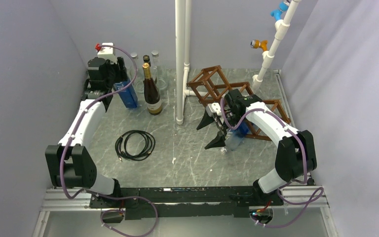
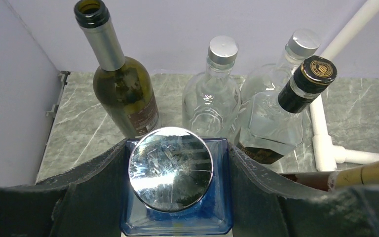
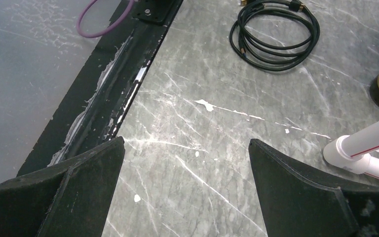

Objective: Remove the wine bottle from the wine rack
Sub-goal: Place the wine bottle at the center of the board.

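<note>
The brown wooden wine rack (image 1: 212,81) stands at the back right of the table. A pale bluish bottle (image 1: 234,142) lies low at the rack's front, mostly hidden under my right arm. My right gripper (image 1: 211,131) is open and empty, just left of that bottle; its wrist view shows only bare table between the fingers (image 3: 186,142). My left gripper (image 1: 123,86) is at the back left, shut on a blue square bottle (image 1: 127,95). In the left wrist view its fingers (image 2: 177,147) press both sides of this bottle (image 2: 177,219), under its silver cap.
A dark wine bottle with gold foil (image 1: 152,94) stands beside the blue one. A green bottle (image 2: 123,91) and clear bottles (image 2: 211,98) stand behind. A white pipe (image 1: 180,59) rises mid-table. A black cable coil (image 1: 135,144) lies front left.
</note>
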### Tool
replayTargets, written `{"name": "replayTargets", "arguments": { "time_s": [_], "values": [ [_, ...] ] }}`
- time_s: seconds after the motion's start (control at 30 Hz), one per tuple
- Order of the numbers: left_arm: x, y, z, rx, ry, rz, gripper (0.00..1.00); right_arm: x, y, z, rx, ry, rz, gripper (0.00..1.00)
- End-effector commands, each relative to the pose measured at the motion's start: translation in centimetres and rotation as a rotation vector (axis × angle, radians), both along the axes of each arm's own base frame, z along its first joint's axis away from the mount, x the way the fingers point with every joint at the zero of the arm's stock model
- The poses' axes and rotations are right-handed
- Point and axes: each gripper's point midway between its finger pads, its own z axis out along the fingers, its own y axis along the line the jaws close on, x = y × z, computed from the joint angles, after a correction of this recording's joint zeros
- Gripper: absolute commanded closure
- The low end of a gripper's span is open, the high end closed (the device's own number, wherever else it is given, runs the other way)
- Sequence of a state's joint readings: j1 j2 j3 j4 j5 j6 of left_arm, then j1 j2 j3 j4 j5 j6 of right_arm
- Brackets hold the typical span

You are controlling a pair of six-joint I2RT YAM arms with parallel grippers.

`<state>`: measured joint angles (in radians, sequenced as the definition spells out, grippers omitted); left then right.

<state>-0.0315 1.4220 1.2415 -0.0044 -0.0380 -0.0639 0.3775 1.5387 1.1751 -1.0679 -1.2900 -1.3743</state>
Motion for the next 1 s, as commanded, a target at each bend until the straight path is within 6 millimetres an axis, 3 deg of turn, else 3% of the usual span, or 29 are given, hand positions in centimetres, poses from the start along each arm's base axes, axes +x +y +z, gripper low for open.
{"name": "replayTargets", "arguments": {
  "time_s": [0.0, 0.27, 0.6, 0.77, 0.97],
  "values": [
    [1.2, -0.7, 10.9, 0.003, -0.321, -0.046, 1.0, 0.3, 0.2, 0.6, 0.033, -0.033, 0.011, 0.0],
    [3.1, -1.4, 8.9, 0.018, -0.263, -0.09, 0.98, 0.2, 0.1, 0.6, 0.03, -0.032, 0.018, 0.0],
    [3.6, -1.9, 6.6, 0.082, -0.19, -0.138, 0.62, 0.1, 0.0, 0.4, 0.024, -0.024, 0.029, 0.0],
    [3.4, -1.8, 7.1, 0.081, -0.188, -0.134, 0.47, 0.1, 0.0, 0.4, 0.025, -0.026, 0.03, 0.0],
    [2.7, -1.8, 9.1, 0.075, -0.218, -0.129, 0.36, 0.0, 0.0, 0.5, 0.026, -0.031, 0.033, 0.0]
  ]
}}
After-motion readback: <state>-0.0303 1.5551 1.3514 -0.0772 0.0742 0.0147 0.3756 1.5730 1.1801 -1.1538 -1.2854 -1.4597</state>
